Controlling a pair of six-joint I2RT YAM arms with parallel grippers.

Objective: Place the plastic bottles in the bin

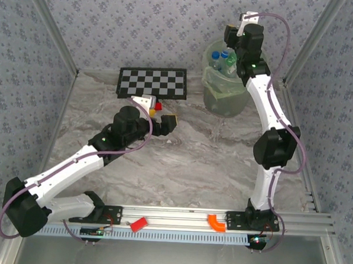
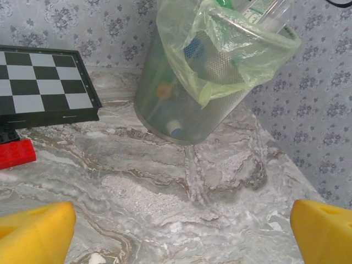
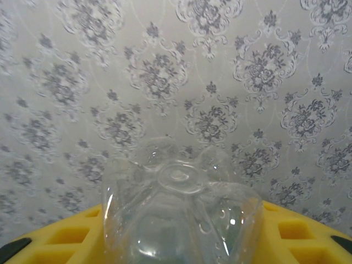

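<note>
The right gripper is pinching a clear bottle between its yellow fingers. The bottle's moulded base faces the wrist camera, with patterned wall beyond it. In the top view that arm reaches to about 1 o'clock on the table, its wrist above the bin. There, other plastic bottles poke up past the rim. More show through the bin's translucent wall in the left wrist view, where the thin liner droops over the edge.

The left gripper is spread wide with nothing between its pads. It hovers well up near the table's middle, and the bin stands at its 1 o'clock. A red block lies near it at 11 o'clock, with the chequered board just beyond.

The held bottle looks empty and thin-walled, so it is probably very light, springy and slick, and it will dent under a hard pinch. A hold across the body near the stiffer shoulder or base should slip least. With the bin this full, a light bottle could bounce off the heap, so a low release over the centre seems wise.
</note>
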